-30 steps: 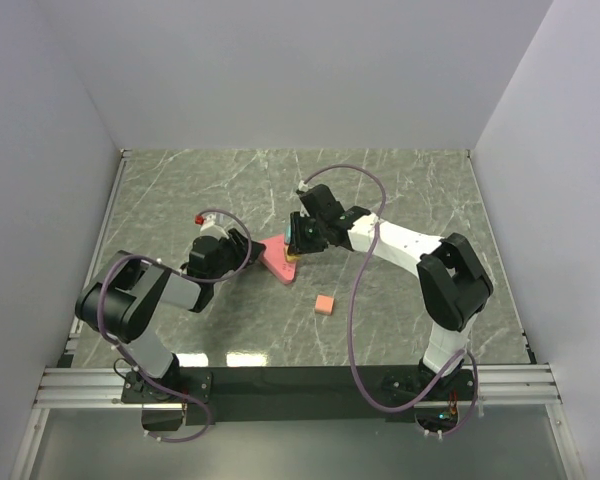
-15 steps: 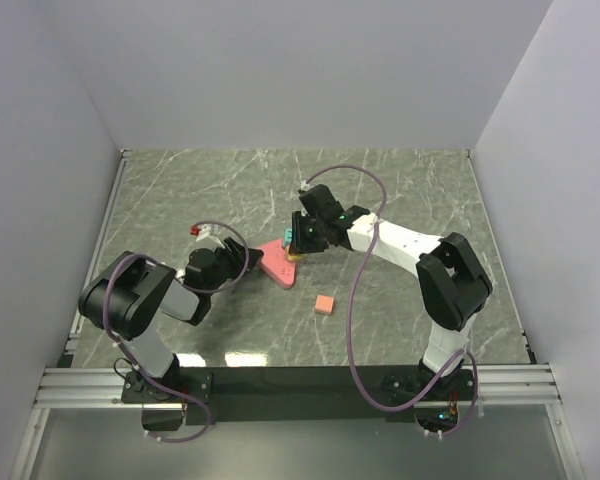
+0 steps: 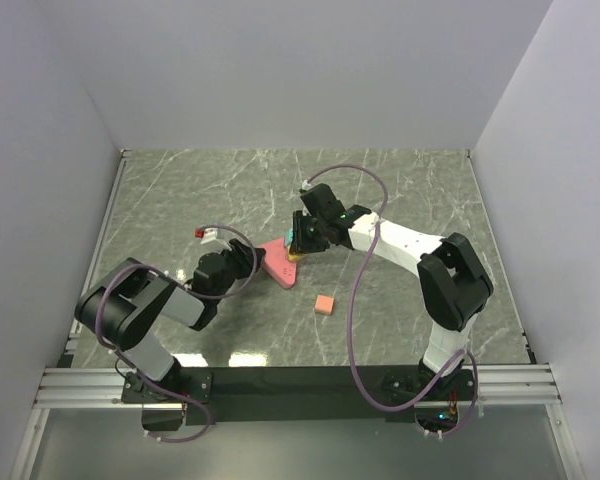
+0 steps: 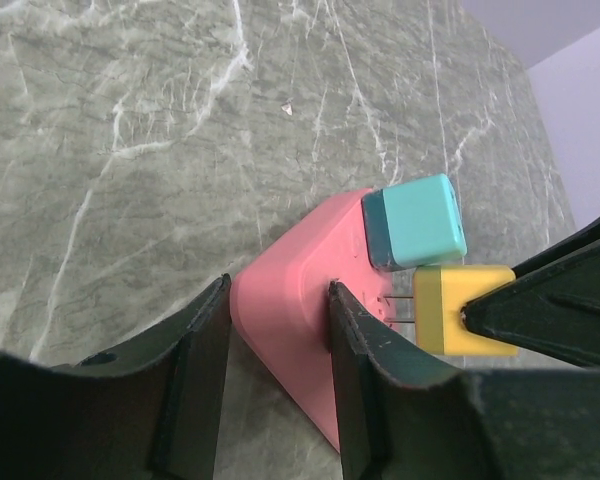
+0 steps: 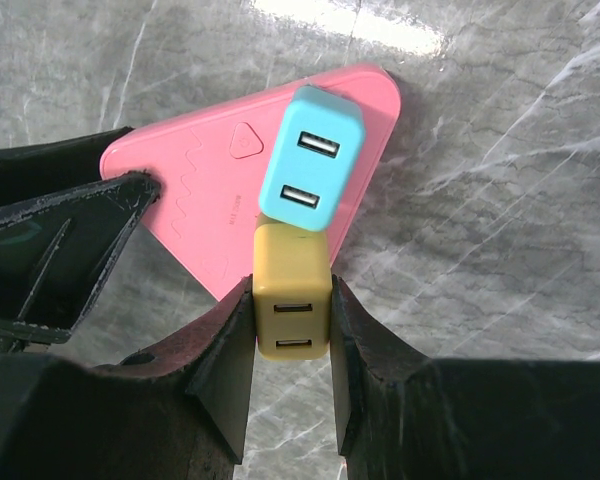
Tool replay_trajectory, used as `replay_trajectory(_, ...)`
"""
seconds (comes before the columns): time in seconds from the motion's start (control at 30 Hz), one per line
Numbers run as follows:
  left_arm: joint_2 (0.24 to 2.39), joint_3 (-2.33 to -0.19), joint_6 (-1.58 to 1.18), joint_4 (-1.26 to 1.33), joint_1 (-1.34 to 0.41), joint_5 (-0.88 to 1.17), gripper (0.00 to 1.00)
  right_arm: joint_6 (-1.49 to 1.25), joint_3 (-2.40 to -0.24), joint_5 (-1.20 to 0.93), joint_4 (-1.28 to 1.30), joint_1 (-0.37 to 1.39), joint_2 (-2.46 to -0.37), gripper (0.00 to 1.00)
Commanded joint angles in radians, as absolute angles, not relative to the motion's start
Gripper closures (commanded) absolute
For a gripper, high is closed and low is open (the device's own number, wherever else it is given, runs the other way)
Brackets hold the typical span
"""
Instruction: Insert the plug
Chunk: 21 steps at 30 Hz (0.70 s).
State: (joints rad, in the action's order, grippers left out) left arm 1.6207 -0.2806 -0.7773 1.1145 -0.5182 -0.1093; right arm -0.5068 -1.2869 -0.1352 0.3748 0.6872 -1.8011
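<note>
Pinched tight in right gripper (image 5: 292, 345), lower centre: yellow charger plug (image 5: 292, 290), prongs part-bared (not yet home) at pink triangular socket block (image 4: 295, 310). Braced at its left corner by half-closed left gripper (image 4: 278, 350) against the push. Teal charger (image 4: 415, 222) seated alongside.

Bright, even, diffuse overhead light in all three views, with only soft, faint shadows beneath the arms on the glossy marble tabletop (image 3: 410, 190), a pale reflected streak near its front edge in the top view and a blown-out white glare patch at the upper edge of the right wrist view. Sharp focus on the pink socket block (image 4: 290, 320) and yellow plug (image 5: 292, 290); dark, underexposed, slightly soft rendering of the left fingers (image 4: 195, 390) and right fingers (image 5: 230, 390) close to the lens. Mild wide-angle stretching toward the borders of both wrist views; crisp outlines throughout the top view.
</note>
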Motion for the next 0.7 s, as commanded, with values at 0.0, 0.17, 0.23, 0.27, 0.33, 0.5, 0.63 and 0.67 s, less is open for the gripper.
replay_trajectory(0.0, 1.6, -0.256, -0.724, 1.1, -0.574, -0.136, 1.0, -0.526, -1.276, -0.167, 0.39, 0.698, -1.819, 1.0)
replay_trajectory(0.17, 1.598, -0.215, -0.729, 1.155, -0.609, -0.207, 1.0, -0.532, -1.256, -0.186, 0.388, 0.696, -1.822, 1.0)
replay_trajectory(0.23, 1.608, -0.21, -0.732, 1.164, -0.623, -0.221, 1.0, -0.538, -1.255, -0.195, 0.387, 0.698, -1.825, 1.0)
replay_trajectory(0.27, 1.611, -0.203, -0.732, 1.175, -0.629, -0.235, 1.0, -0.538, -1.255, -0.201, 0.385, 0.698, -1.827, 1.0)
replay_trajectory(0.33, 1.621, -0.196, -0.733, 1.196, -0.647, -0.252, 1.0, -0.541, -1.25, -0.215, 0.388, 0.696, -1.825, 1.0)
replay_trajectory(0.5, 1.631, -0.198, -0.721, 1.196, -0.67, -0.29, 1.0, -0.534, -1.246, -0.216, 0.411, 0.698, -1.815, 1.0)
replay_trajectory(0.63, 1.631, -0.201, -0.715, 1.19, -0.69, -0.322, 1.0, -0.535, -1.25, -0.229, 0.417, 0.698, -1.812, 1.0)
replay_trajectory(0.67, 1.629, -0.198, -0.715, 1.19, -0.693, -0.328, 1.0, -0.537, -1.25, -0.23, 0.419, 0.699, -1.809, 1.0)
